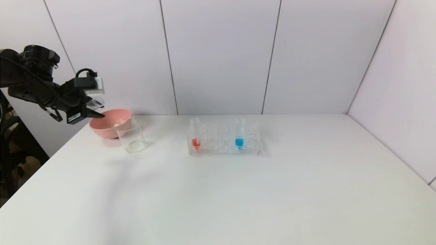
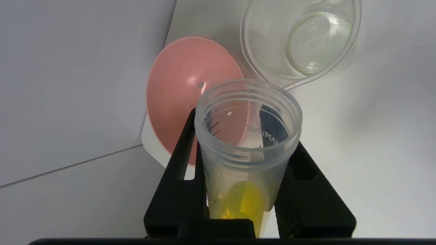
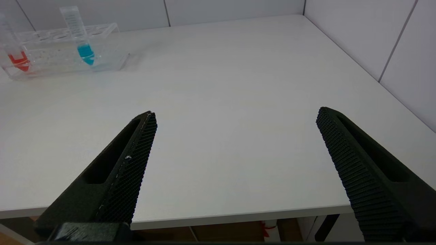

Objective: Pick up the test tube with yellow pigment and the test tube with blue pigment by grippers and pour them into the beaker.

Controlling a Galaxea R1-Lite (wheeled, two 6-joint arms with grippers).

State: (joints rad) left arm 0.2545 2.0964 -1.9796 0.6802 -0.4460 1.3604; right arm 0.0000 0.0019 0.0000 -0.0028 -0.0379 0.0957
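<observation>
My left gripper (image 1: 97, 109) is raised at the table's far left, above the pink bowl's near-left rim. It is shut on the test tube with yellow pigment (image 2: 247, 160), held tilted with its open mouth toward the bowl and the beaker. The yellow pigment (image 2: 246, 200) sits at the tube's closed end between the fingers. The clear beaker (image 1: 131, 136) stands just right of the bowl; it also shows in the left wrist view (image 2: 299, 37). The test tube with blue pigment (image 1: 239, 140) stands in the rack (image 1: 223, 146). My right gripper (image 3: 236, 115) is open and empty above the table's front edge.
A pink bowl (image 1: 110, 123) sits behind and left of the beaker, touching it or nearly so. A red-tipped tube (image 1: 196, 141) stands at the rack's left end. White wall panels close the back and right side. The table's left edge lies under my left arm.
</observation>
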